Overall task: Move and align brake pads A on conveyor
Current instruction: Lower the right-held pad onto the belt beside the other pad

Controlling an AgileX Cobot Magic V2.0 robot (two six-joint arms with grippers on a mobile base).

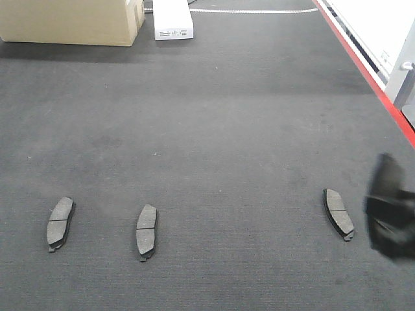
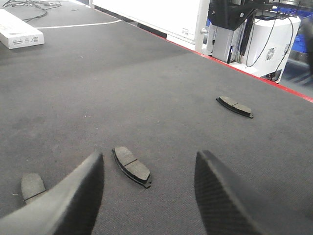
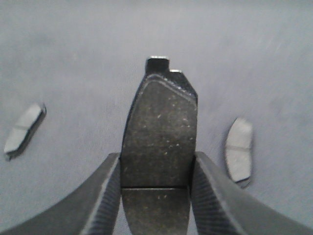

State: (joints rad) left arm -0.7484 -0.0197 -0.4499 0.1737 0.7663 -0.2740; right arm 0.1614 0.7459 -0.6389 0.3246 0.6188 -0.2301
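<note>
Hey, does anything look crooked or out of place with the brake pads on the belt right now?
Three brake pads lie on the conveyor in a loose row. The right pad tilts the opposite way from the left pad and middle pad, with a wide gap between. The fourth pad is off the belt, clamped in the right gripper.

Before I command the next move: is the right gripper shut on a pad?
Shut on one: the right gripper has a brake pad clamped between both fingers.

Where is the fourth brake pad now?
The fourth pad is clamped in the right gripper. In the front view, that gripper is a blur at the right edge, beside the rightmost pad on the conveyor.
</note>
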